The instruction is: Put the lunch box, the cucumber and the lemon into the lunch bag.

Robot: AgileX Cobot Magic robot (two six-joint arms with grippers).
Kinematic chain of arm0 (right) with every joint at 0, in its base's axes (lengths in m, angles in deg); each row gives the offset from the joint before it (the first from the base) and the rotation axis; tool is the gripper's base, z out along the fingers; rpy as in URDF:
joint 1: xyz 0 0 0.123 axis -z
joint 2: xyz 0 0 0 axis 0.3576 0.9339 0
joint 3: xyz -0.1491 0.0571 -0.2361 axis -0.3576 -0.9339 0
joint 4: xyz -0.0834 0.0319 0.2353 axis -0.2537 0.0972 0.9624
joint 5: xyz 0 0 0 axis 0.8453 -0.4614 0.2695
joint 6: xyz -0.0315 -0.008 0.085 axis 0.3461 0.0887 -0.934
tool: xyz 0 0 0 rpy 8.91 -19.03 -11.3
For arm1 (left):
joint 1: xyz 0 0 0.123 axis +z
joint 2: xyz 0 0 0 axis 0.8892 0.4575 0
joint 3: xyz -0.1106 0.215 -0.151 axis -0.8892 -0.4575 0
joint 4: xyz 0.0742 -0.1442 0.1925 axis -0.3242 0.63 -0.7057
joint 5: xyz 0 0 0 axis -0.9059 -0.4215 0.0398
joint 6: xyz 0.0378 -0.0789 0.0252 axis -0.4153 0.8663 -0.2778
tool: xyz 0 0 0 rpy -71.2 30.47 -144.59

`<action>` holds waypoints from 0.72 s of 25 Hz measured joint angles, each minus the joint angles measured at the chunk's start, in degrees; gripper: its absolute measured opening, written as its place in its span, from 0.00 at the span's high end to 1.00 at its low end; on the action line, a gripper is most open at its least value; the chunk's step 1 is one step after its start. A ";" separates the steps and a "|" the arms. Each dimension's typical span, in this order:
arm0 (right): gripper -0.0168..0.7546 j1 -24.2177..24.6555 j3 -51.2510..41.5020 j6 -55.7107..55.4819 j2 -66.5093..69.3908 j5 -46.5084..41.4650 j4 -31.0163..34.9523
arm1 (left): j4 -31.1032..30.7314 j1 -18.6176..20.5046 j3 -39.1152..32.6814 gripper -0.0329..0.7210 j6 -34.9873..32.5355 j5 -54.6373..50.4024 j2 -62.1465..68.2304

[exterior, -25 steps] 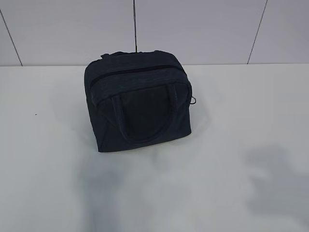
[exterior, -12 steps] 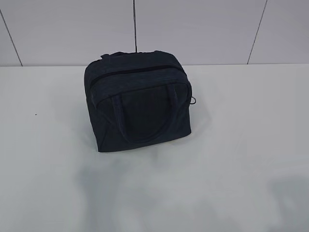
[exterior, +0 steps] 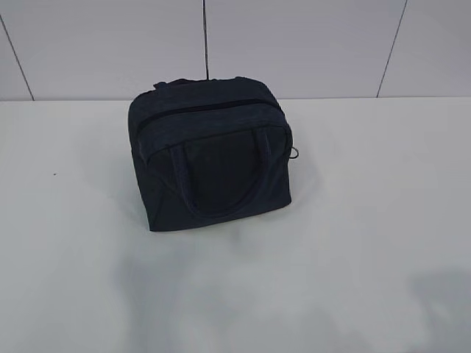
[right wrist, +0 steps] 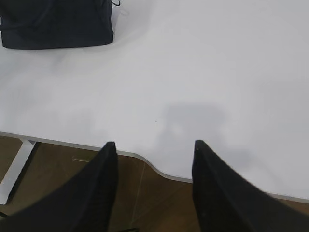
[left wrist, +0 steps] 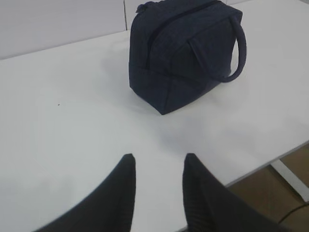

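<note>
Well, my white worktop (exterior: 383,220) lies bare on every side of the lunch bag (exterior: 210,154), which sits zipped near the back wall, handle hanging down its front. My left claw (left wrist: 159,162) hovers partly open over the worktop, well short of the bag. My right claw (right wrist: 155,147) stands wider at the worktop's near edge, gripping nothing, the bag's corner far off.
</note>
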 joint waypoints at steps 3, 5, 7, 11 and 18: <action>0.49 0.00 0.00 0.00 0.00 0.00 -0.04 | -0.23 0.00 0.58 0.64 0.00 -6.46 0.00; 0.49 0.00 0.00 0.00 0.00 0.00 -0.04 | -0.58 0.00 0.33 0.64 0.00 -8.55 -0.08; 0.49 0.00 0.00 0.00 0.00 0.00 -0.04 | -0.70 0.00 -0.01 0.64 0.00 -8.58 -0.45; 0.49 0.00 0.00 0.00 0.00 0.00 -0.04 | -0.94 0.00 -0.14 0.64 0.00 -8.89 -1.81; 0.49 0.00 0.00 0.00 0.00 0.00 -0.04 | -3.97 0.00 -0.14 0.64 0.00 -9.17 -4.48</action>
